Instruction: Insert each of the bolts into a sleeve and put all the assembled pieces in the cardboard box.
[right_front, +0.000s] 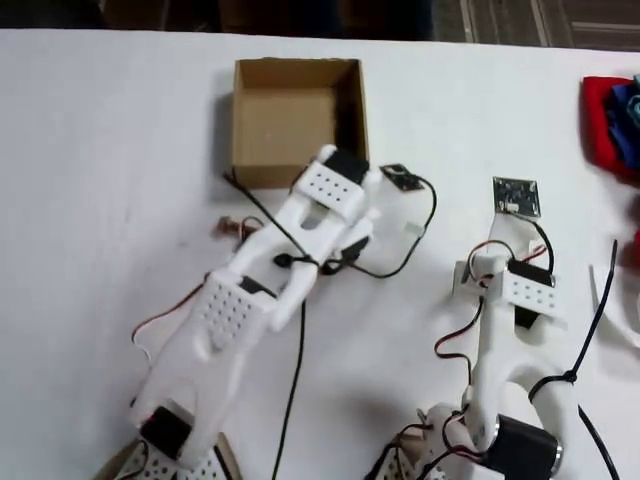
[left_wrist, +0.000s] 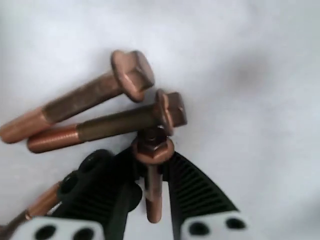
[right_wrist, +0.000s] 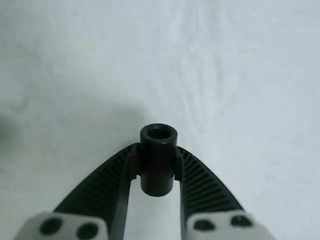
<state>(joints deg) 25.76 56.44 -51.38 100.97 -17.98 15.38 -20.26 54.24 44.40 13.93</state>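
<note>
left end effector (left_wrist: 152, 162): pinches copper flanged hex bolt (left_wrist: 153, 146)
right end effector (right_wrist: 157, 152): grips black hollow sleeve (right_wrist: 158, 172)
half-hidden: another copper bolt (left_wrist: 42, 201)

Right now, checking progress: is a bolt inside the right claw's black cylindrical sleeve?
No: the right claw grips a black cylindrical sleeve with empty bore.

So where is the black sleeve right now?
In the right wrist view, the black sleeve is clamped in the right end effector, above the white table.

each bolt (left_wrist: 154, 195): recorded copper-brown
sleeve (right_wrist: 158, 160): black
cardboard box (right_front: 290, 120): brown
table (right_front: 100, 150): white
right gripper (right_wrist: 158, 152) fingers (right_wrist: 200, 185): black, ribbed
</note>
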